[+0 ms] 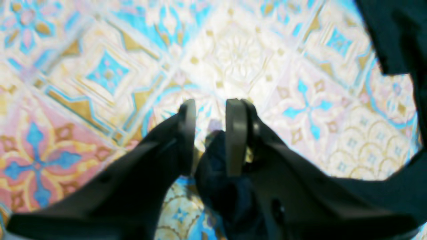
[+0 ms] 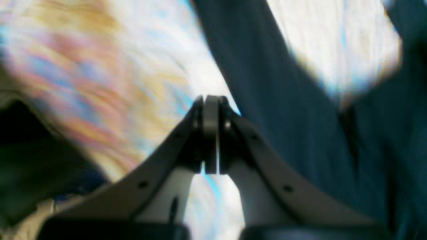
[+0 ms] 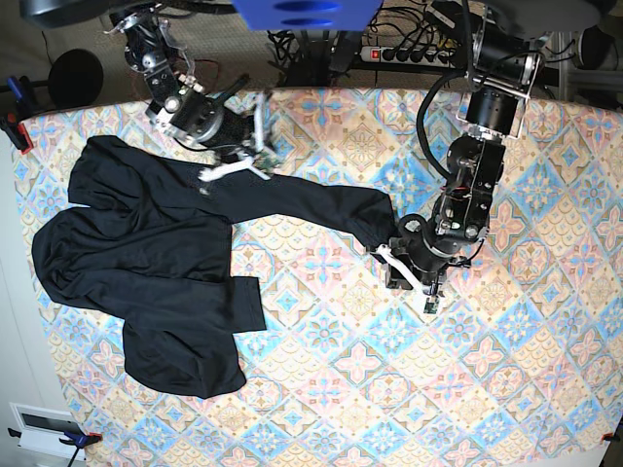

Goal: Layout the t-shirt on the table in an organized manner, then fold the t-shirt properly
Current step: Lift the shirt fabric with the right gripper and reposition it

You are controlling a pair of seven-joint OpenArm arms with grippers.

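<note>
The black t-shirt (image 3: 146, 253) lies bunched on the left half of the table (image 3: 487, 389), with one long sleeve (image 3: 311, 199) stretched out to the right. My left gripper (image 3: 401, 268) is at that sleeve's end. In the left wrist view its fingers (image 1: 186, 133) are closed on a wad of the dark fabric (image 1: 217, 156). My right gripper (image 3: 259, 165) hovers at the sleeve's upper edge near the shoulder. In the blurred right wrist view the right gripper (image 2: 210, 100) is shut with nothing seen between its jaws, and the sleeve (image 2: 283, 83) runs past beside it.
A power strip (image 3: 409, 53) and cables lie behind the table's far edge. A red clamp (image 3: 15, 126) grips the left edge, and a white box (image 3: 44, 423) sits off the near-left corner. Patterned cloth (image 1: 100, 66) lies bare under the left gripper.
</note>
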